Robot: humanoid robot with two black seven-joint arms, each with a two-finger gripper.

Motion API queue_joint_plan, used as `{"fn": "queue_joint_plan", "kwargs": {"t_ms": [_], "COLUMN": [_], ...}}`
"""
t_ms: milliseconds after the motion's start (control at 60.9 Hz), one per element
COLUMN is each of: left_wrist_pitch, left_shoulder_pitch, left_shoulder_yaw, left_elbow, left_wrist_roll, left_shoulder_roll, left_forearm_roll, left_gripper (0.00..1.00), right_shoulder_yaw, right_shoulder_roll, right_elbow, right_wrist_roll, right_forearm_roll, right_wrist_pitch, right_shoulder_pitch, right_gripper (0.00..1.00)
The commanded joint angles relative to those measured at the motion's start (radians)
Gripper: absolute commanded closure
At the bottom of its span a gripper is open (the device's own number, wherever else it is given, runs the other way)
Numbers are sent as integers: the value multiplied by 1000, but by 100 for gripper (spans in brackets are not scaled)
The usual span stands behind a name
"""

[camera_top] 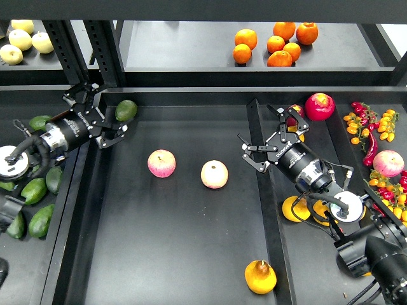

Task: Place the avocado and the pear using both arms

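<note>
At the far left, avocados (35, 190) lie piled in the left bin, under and beside my left arm (54, 136). That arm comes in low from the left edge and slants up and to the right across the bin's divider. My left gripper (105, 117) is at its far end, fingers spread apart with nothing between them. The avocado (126, 110) lies on the tray (184, 254) just beside the lower finger, near the tray's back left corner; I cannot tell whether the finger touches it.

Farther right, two apples (161, 163) rest side by side, a little apart, in the middle of the tray. The pear (261, 277) sits alone near the tray's front right corner, stem up, well apart from both grippers.

My right arm (311, 171) enters from the lower right corner and reaches up and to the left over the right bin. My right gripper (266, 138) hangs above the divider between tray and bin, fingers wide apart and empty. A red fruit (319, 106) lies behind it, and peppers (369, 136) to the right. Oranges (276, 43) sit on the back shelf.
</note>
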Motion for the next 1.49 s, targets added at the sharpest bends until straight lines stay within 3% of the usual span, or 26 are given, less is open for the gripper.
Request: {"fn": "queue_joint_plan", "kwargs": {"t_ms": [0,394,772,952,1182,1297,1478], "left_wrist_pitch": [0,0,0,0,0,0,0], "left_shoulder_pitch": [31,123,143,157,184,186,195], "left_shoulder_yaw": [-59,-143,-178,-177,-129,-111,-100], "left_elbow": [-64,-256,-259,-247,-246,-241,-236], "left_wrist_roll": [0,0,0,-19,-17,-17,-16], "left_shoulder_roll": [-53,-197,-197,-197,-197,-197,-197], "left_forearm_roll": [-10,-46,-98,-133,-136,-136,-136], "left_gripper": [1,1,1,1,1,1,1], "right_shoulder_yaw": [2,14,21,21,19,21,19], "right_shoulder_roll": [0,0,0,0,0,0,0], "right_elbow": [0,-5,-11,-3,0,9,9], "right_wrist_roll": [0,7,-20,-42,-44,-78,-84], "right_forearm_roll": [0,-12,-49,-49,-49,-49,-49], "right_wrist_pitch": [0,0,0,0,0,0,0], "right_shoulder_pitch": [0,4,3,3,4,3,3], "right_gripper": [1,1,1,1,1,1,1]}}
